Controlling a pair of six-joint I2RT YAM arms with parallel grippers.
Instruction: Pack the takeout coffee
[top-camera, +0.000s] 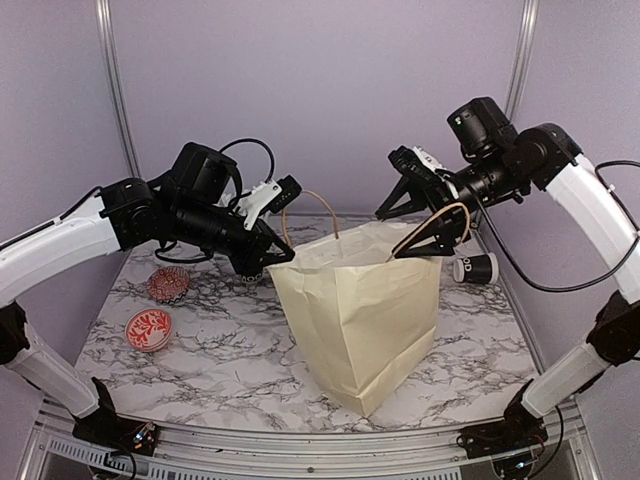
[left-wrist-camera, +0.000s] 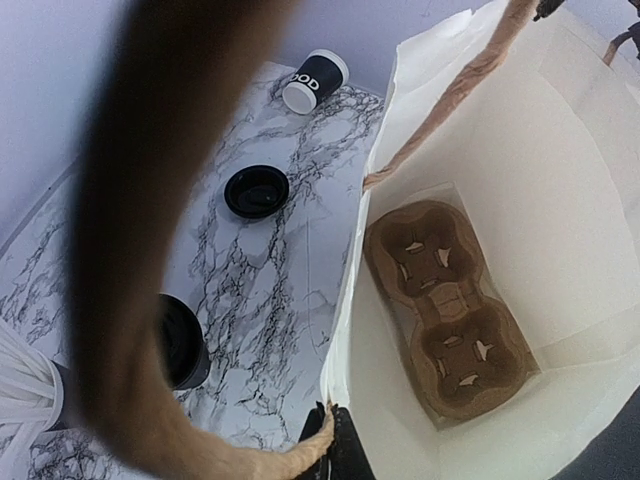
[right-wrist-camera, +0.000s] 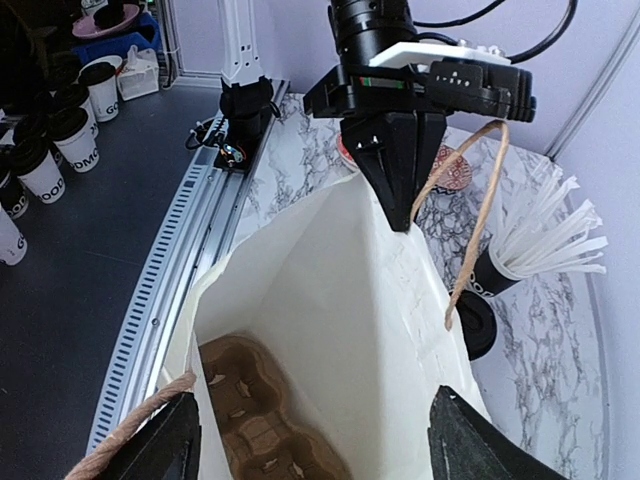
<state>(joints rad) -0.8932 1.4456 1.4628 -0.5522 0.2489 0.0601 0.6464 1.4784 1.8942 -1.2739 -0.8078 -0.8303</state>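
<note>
The takeout coffee cup (top-camera: 475, 267) lies on its side on the marble table, right of the bag; it also shows in the left wrist view (left-wrist-camera: 315, 80). A black round lid (left-wrist-camera: 257, 190) lies loose on the table behind the bag. The cream paper bag (top-camera: 360, 320) stands open with a brown cup carrier (left-wrist-camera: 445, 310) on its bottom. My left gripper (left-wrist-camera: 335, 420) is shut on the bag's left rim at a handle end. My right gripper (right-wrist-camera: 320, 440) is wide open over the bag's right rim, a handle (top-camera: 440, 215) looped by its fingers.
A like cup holding white straws (right-wrist-camera: 500, 270) stands behind the bag beside the lid (right-wrist-camera: 478, 325). Two red patterned pieces (top-camera: 168, 284) (top-camera: 150, 328) lie at the table's left. Several more cups (right-wrist-camera: 60, 130) stand beyond the table's rail.
</note>
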